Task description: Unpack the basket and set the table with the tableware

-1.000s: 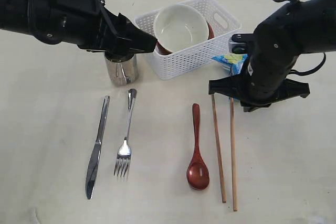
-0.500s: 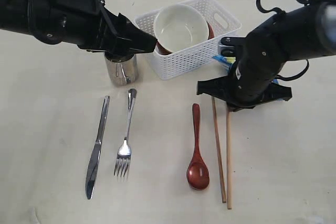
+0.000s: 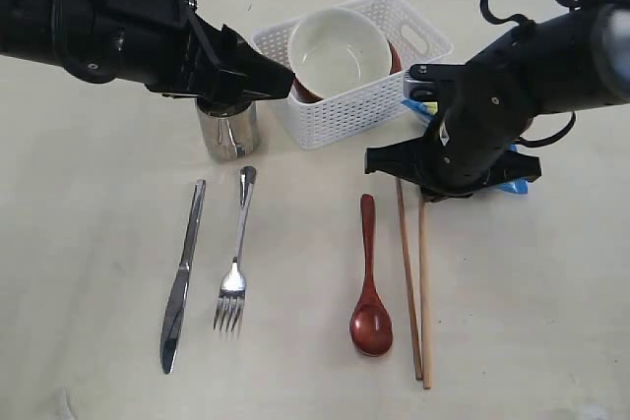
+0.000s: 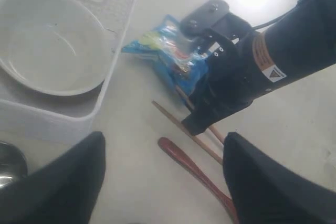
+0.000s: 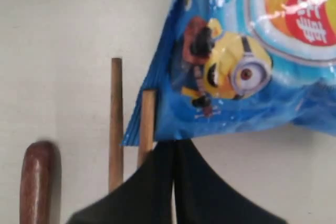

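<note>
The worktop (image 3: 89, 243) already carries most of the setting; the white basket (image 3: 345, 110) sits at its far side with the cream bowl (image 3: 340, 51) tilted inside it, on top of the brown plate (image 3: 307, 93), of which I see only edges; those two are what I judge left to unpack. My left gripper (image 4: 164, 150) hangs spread and empty above the steel cup (image 3: 226, 132), just beside the basket's near corner. The blue chip bag (image 5: 252, 51) is beside the basket, under my right arm. In front, in a row, lie the knife (image 3: 181, 277), the fork (image 3: 236, 253), the wooden spoon (image 3: 369, 282) and the two chopsticks (image 3: 423, 292), the pair close together and nearly parallel. My right gripper (image 5: 174, 171) is pressed together, pinching the edge of the blue chip bag, its tip at the far end of the outer chopstick; I read this step as moving the bag. Next I would bring the left gripper over the bowl's rim, close on the rim, and lift it clear of the plate; the tilt and the smooth wall call for a firm, careful bite.
</note>
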Controlling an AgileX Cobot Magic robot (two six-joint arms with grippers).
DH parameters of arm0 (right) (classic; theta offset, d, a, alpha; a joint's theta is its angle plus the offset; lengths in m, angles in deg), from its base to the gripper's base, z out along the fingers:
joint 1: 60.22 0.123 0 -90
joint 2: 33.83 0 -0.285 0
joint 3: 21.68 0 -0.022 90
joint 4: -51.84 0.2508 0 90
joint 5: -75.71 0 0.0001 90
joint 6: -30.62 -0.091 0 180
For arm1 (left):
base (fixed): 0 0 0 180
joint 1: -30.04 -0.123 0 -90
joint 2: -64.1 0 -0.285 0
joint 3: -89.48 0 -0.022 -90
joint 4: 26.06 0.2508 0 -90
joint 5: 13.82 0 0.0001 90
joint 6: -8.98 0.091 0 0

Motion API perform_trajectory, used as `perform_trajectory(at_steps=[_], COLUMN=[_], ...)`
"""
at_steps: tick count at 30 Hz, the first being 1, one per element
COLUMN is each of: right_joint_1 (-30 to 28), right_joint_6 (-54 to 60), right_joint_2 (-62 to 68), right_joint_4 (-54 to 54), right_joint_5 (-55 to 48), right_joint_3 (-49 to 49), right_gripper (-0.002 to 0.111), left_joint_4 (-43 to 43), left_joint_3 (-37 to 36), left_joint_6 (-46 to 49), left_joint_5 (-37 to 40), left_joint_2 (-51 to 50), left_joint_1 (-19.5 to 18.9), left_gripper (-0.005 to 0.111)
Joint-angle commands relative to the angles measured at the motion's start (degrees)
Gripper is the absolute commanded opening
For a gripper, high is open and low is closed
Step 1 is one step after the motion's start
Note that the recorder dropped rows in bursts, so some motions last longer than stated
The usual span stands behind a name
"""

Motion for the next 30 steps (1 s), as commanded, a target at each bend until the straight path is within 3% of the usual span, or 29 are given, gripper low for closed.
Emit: perform_trajectory(at_steps=[1,21,30], right_joint_1=[0.03,-3.96,-4.37], right_joint_6=[0.49,0.58,8.06], right_joint_2=[-0.23,-1.16,-18.50], right_joint_4=[-1.81,-3.90,-3.90], right_joint_5=[3.08,5.86,-2.90], right_joint_3=[-0.38,-0.38,-0.45], right_gripper=[0.000,0.000,0.000], left_joint_4=[0.23,0.72,5.99], left_joint_3=[-0.32,-0.32,-0.32], left_joint_6=[-0.30,-0.16,-3.55], left_joint_5=[0.41,0.18,-2.45], left_joint_2=[0.61,0.61,0.61], left_joint_1=[-0.14,-0.14,-0.14], left_gripper=[0.061,0.061,0.061])
